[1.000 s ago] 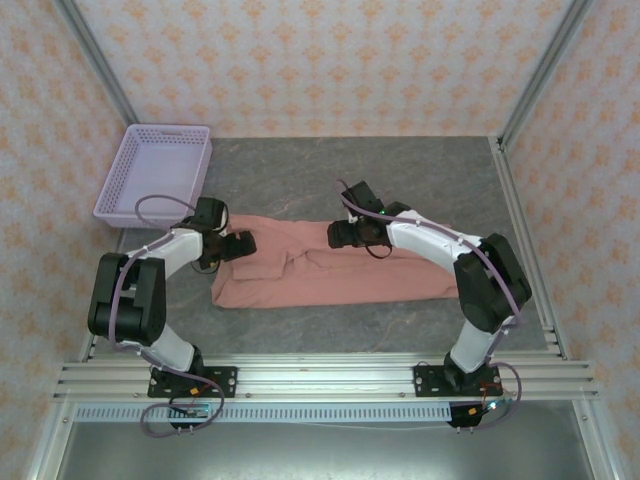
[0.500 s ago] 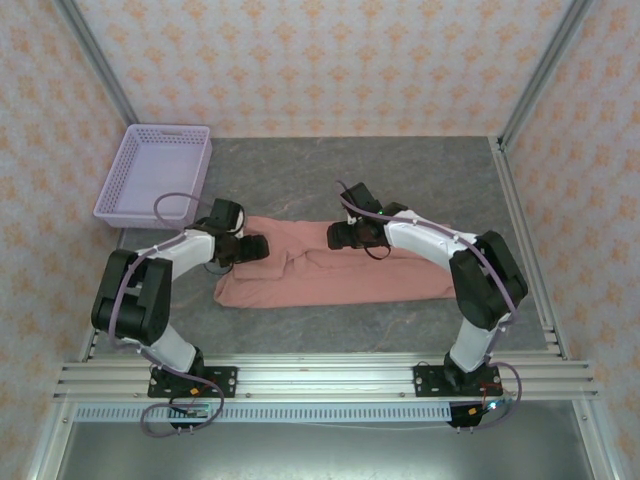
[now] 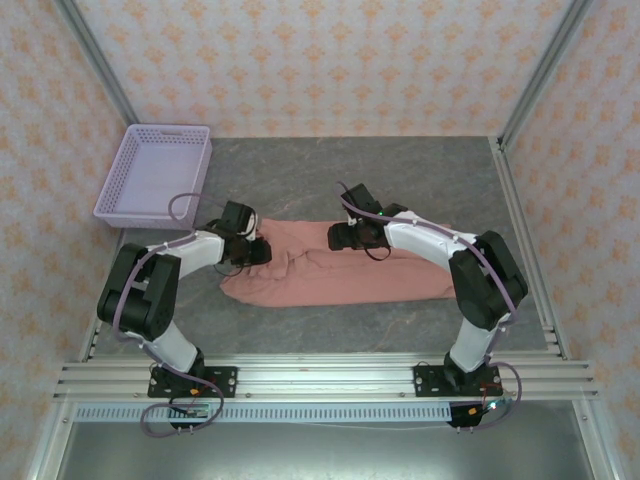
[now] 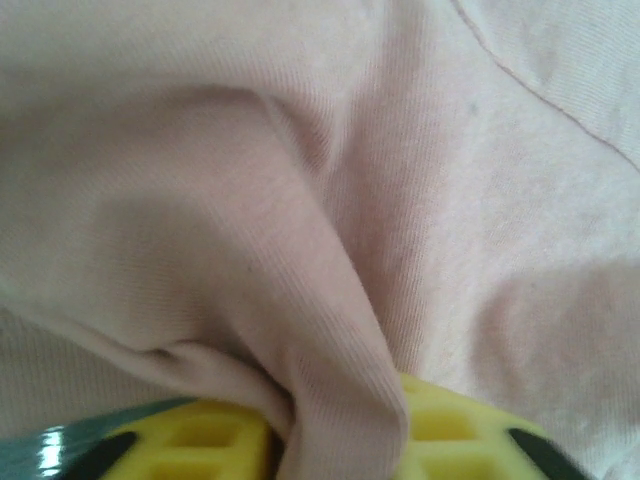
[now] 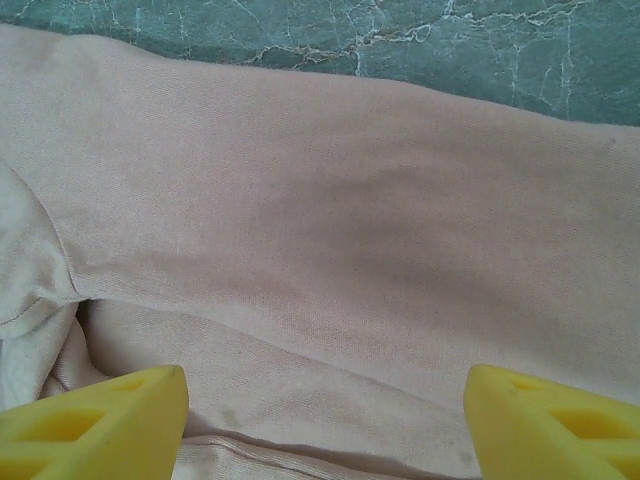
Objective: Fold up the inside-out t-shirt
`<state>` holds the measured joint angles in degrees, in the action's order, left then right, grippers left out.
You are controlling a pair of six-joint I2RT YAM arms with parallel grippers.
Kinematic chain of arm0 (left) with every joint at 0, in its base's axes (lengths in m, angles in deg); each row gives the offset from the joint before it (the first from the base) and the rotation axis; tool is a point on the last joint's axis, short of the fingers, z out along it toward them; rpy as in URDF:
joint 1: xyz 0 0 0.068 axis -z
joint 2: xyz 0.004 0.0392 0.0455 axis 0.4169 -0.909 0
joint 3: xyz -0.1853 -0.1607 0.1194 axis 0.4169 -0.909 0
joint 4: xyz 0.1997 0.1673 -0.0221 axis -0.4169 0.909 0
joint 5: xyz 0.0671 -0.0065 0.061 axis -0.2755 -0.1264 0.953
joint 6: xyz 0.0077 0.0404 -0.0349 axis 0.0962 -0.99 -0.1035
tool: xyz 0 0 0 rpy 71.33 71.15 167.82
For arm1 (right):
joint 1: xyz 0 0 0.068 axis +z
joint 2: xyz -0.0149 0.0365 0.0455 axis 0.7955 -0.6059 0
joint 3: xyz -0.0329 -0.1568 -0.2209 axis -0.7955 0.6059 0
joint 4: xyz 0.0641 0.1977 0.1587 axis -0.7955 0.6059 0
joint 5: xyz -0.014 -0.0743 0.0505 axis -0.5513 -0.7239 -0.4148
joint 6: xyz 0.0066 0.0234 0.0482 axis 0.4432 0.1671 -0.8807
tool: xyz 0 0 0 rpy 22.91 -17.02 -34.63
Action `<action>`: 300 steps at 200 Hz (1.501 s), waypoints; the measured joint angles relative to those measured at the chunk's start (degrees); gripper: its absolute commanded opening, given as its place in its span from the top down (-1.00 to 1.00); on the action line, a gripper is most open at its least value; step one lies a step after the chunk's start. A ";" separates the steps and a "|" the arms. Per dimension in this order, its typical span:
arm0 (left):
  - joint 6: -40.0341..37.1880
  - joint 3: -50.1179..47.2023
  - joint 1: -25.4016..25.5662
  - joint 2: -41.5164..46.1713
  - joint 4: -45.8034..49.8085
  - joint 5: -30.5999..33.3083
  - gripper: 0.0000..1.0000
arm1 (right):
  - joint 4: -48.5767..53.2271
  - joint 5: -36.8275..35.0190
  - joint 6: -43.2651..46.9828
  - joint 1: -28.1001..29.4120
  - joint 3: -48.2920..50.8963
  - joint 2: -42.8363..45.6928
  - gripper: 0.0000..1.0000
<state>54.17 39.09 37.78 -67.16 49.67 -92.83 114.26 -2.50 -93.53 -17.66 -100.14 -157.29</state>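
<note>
Left end effector (image 4: 340,430) is pinching a fold of the limp, light t-shirt (image 3: 350,278) lying bunched on the worktop (image 3: 330,170), while right end effector (image 5: 325,420) is hovering spread above it, edges likely offering the surest hold.

Salmon-pink t-shirt (image 3: 350,282), soft and creased, laid out as a long band across the middle of the grey surface, running from 9 o'clock to 3 o'clock. Bunched and ridged at the 9 o'clock end (one fold drawn up into a narrow crest), flatter toward 3 o'clock, with stitched seams on show.
</note>
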 measured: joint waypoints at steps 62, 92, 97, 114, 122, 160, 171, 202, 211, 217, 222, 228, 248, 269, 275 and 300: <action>-0.13 2.27 0.37 -0.17 4.44 7.13 1.00 | 0.17 -0.50 0.02 0.00 0.02 0.00 -0.46; 0.31 3.82 0.37 0.20 9.29 15.34 1.00 | 1.05 -0.98 0.31 -0.92 0.04 0.35 -0.46; 0.42 4.17 0.37 0.39 10.43 16.90 1.00 | 1.09 -1.11 0.48 -1.27 0.15 0.57 -0.46; 0.44 5.97 0.37 1.36 14.78 21.84 1.00 | 1.22 -1.57 0.90 -2.78 0.90 2.01 -0.46; 0.42 7.17 0.37 1.84 16.81 23.89 1.00 | 1.42 -1.73 1.01 -3.48 1.11 2.69 -0.46; -0.22 16.94 0.37 5.14 27.04 32.96 1.00 | 2.14 -1.99 1.11 -7.32 2.21 5.25 -0.46; -0.63 20.04 0.37 6.05 29.53 34.64 1.00 | 2.23 -2.01 1.07 -8.68 2.82 5.77 -0.46; -2.89 28.68 1.03 7.56 37.48 39.52 1.00 | 2.64 -1.95 0.68 -12.35 4.72 6.51 -0.46; -3.52 31.06 1.44 7.56 39.76 41.09 1.00 | 2.67 -1.92 0.61 -12.94 5.05 6.51 -0.46; -4.00 32.57 1.86 7.54 41.33 42.29 1.00 | 2.67 -1.90 0.48 -13.11 5.18 6.51 -0.46; -4.35 33.68 2.32 7.54 42.56 43.12 1.00 | 2.69 -1.77 0.44 -13.14 5.29 6.51 -0.46; -4.79 35.32 3.04 7.39 44.24 44.30 1.00 | 2.75 -1.75 0.39 -13.14 5.38 6.51 -0.46; -5.62 40.85 6.93 5.77 48.87 47.04 1.00 | 2.84 -1.44 0.02 -13.14 5.38 6.51 -0.46; -6.05 45.72 12.33 2.14 52.50 48.30 1.00 | 2.89 -0.57 -0.20 -13.53 5.38 6.19 -0.45; -6.03 47.01 13.97 0.74 53.44 48.39 1.00 | 2.89 -0.26 -0.24 -13.62 5.38 5.92 -0.45; -5.75 51.69 19.78 -5.20 56.08 48.06 1.00 | 2.84 1.38 -0.83 -13.79 5.42 4.20 -0.43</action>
<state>48.42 90.78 57.57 -72.36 105.76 -44.77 117.10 -1.12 -94.36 -31.45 -94.72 -153.09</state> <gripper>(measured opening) 0.061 0.720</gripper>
